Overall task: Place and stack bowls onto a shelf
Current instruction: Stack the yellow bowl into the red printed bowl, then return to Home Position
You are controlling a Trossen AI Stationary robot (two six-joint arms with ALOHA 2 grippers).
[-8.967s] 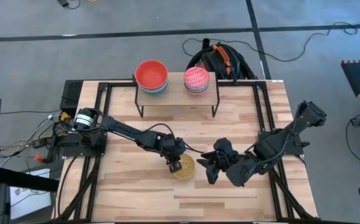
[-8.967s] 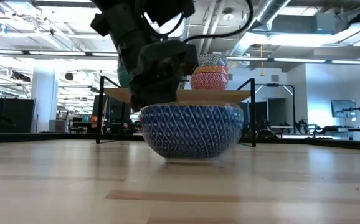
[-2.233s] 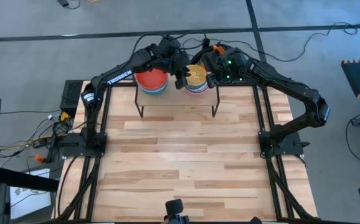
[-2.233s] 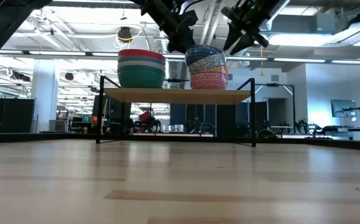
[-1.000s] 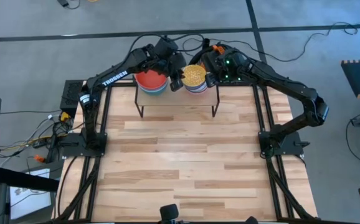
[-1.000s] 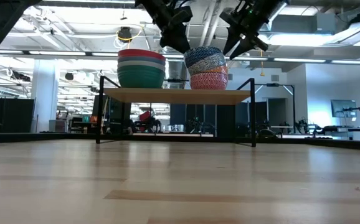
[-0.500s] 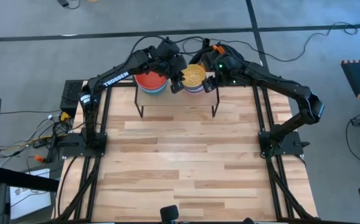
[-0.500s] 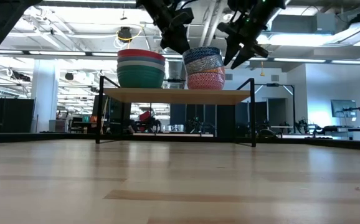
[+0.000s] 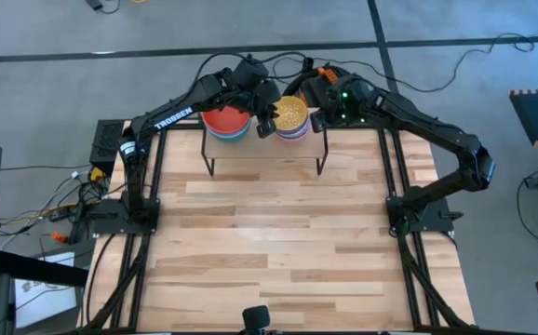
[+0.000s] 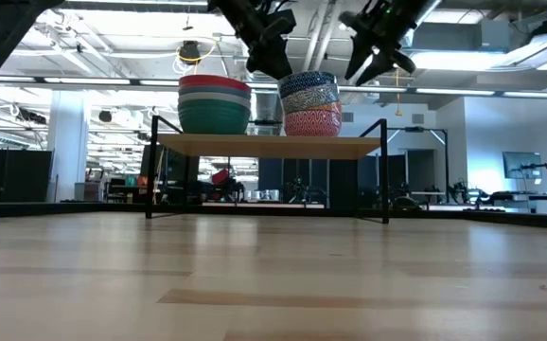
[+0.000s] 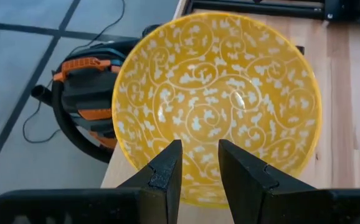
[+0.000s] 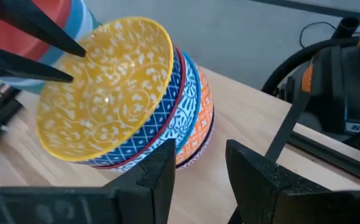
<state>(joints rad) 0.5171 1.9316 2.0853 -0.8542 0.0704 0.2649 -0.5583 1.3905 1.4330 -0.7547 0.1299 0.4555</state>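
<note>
1. High view: both arms reach over the shelf (image 9: 264,149) at the table's far edge. The yellow bowl (image 9: 290,113) tops the right stack, beside the red-topped stack (image 9: 225,121). The whole near tabletop (image 9: 278,242) is free.
2. Low view: the left gripper (image 10: 269,52) and right gripper (image 10: 373,52) flank the patterned stack (image 10: 311,104).
3. Wrist views: left fingers (image 11: 164,171) stand narrowly parted at the bowl's rim; right fingers (image 12: 158,171) are parted, holding nothing.
4. Versus 0.5 s ago: the right gripper has lifted clear of the stack
</note>
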